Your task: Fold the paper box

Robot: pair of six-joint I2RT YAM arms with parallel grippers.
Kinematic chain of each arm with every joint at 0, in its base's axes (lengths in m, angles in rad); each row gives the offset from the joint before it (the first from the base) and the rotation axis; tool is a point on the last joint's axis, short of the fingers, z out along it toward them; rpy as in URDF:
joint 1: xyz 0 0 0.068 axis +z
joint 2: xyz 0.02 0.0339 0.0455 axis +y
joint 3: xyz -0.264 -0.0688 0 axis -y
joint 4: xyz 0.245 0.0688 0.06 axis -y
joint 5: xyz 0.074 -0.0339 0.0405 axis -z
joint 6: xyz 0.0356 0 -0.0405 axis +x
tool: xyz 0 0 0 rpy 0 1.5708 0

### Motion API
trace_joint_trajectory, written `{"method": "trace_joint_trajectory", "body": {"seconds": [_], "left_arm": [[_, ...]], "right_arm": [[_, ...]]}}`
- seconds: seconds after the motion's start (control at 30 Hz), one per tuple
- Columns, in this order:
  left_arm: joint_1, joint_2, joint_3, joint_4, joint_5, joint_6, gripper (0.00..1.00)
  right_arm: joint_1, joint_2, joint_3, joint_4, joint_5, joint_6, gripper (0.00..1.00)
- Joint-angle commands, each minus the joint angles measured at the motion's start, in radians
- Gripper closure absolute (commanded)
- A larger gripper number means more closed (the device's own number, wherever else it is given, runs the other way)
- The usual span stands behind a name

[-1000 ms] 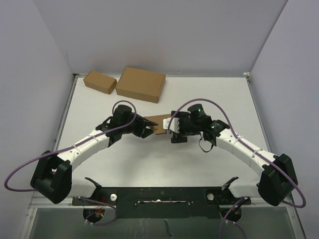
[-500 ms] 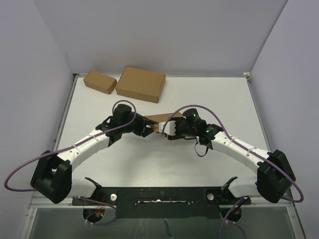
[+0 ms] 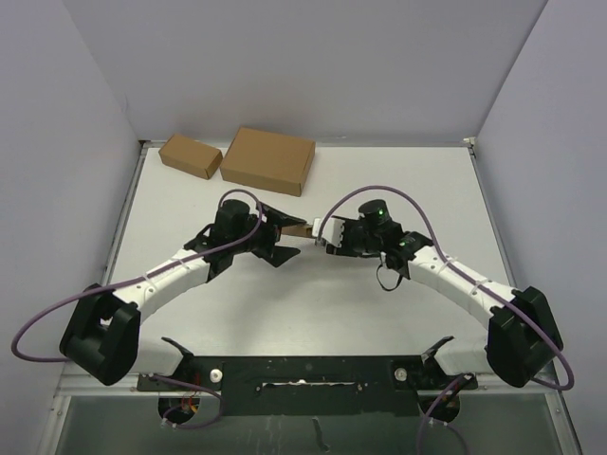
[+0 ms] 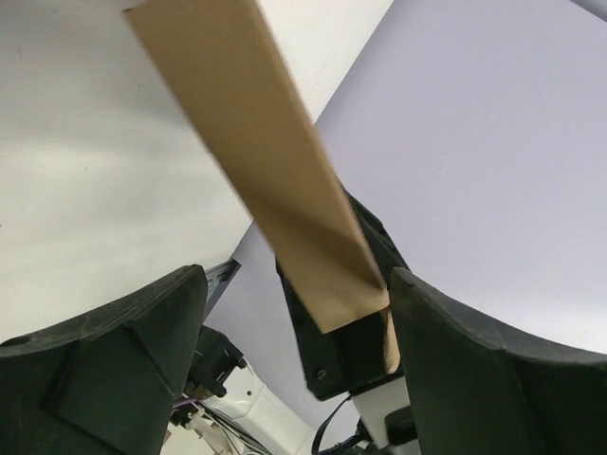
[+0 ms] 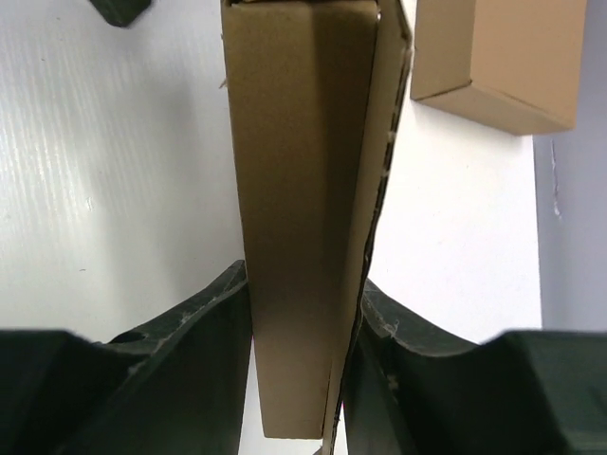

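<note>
plain brown paper box (image 5: 299, 218), white table (image 3: 313, 303), black right pincer (image 5: 303, 284), purple cables (image 3: 40, 316), pale lilac walls (image 3: 303, 66)

No legible text, labels or numbers anywhere.

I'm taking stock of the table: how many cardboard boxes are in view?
3. A small box at the back left, a larger box beside it on its right, and the thin paper box mid-table, clamped by the right gripper. No others show.

Robot lab: enclosed white table (image 3: 313, 303)
</note>
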Motion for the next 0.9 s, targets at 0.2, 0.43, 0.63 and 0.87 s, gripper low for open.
{"method": "trace_joint_trajectory", "body": {"seconds": [0.2, 0.43, 0.63, 0.87], "left_arm": [[0.023, -0.172, 0.003, -0.032, -0.089, 0.207, 0.12], [0.033, -0.275, 0.001, -0.177, -0.217, 0.659, 0.02], [0.035, -0.462, -0.212, -0.004, -0.192, 0.871, 0.02], [0.038, -0.528, -0.270, -0.071, -0.171, 0.931, 0.02]], "right_arm": [[-0.209, -0.068, 0.057, 0.038, -0.298, 0.323, 0.74], [-0.394, -0.011, 0.125, 0.009, -0.597, 0.673, 0.75], [-0.446, 0.112, 0.204, -0.029, -0.747, 0.929, 0.75], [-0.484, 0.267, 0.206, 0.095, -0.856, 1.248, 0.75]]}}
